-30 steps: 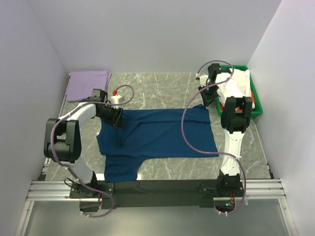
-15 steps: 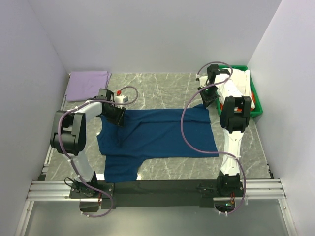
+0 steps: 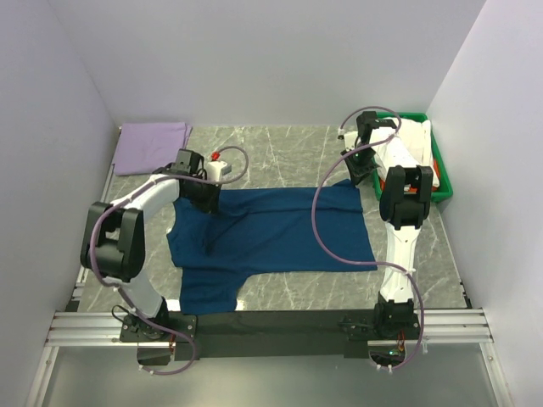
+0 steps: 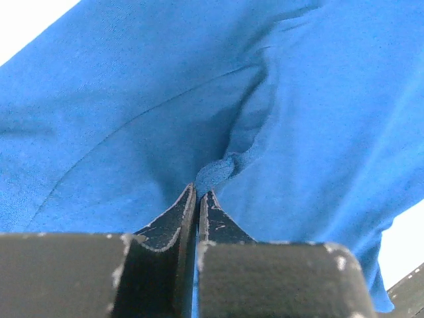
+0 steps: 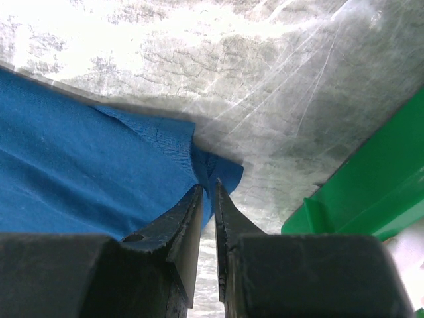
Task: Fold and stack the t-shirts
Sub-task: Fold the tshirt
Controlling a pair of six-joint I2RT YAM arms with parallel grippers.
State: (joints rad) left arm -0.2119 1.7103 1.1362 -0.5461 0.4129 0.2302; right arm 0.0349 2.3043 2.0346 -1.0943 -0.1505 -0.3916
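Marble-look table [image 3: 280, 144] carried everything. Blue tee [image 3: 280, 242] lay spread flat mid-table, one sleeve pointing toward the near edge. Lavender tee [image 3: 153, 146] sat folded at the far-left corner, well apart from it. Green bin [image 3: 443, 182] stood far right w/ white cloth [image 3: 420, 136] inside.

Left gripper [image 3: 206, 201] was pinched shut on a small pucker of blue cloth in the tee's far-left part, in from the edge. Right gripper [image 3: 361, 174] had its jaws closed on the far-right corner, only cloth btwn them.

Step looked like folding the far edge toward the near one. Best done by lifting both ends together at equal height, keeping the edge taut btwn grips, and laying it down straight w/o dragging. Left pinch seemed thin and might slip.

Count: tees on table 2 (1 blue, 1 lavender); white cloth 1, tee or not unclear; bin 1; grippers 2.
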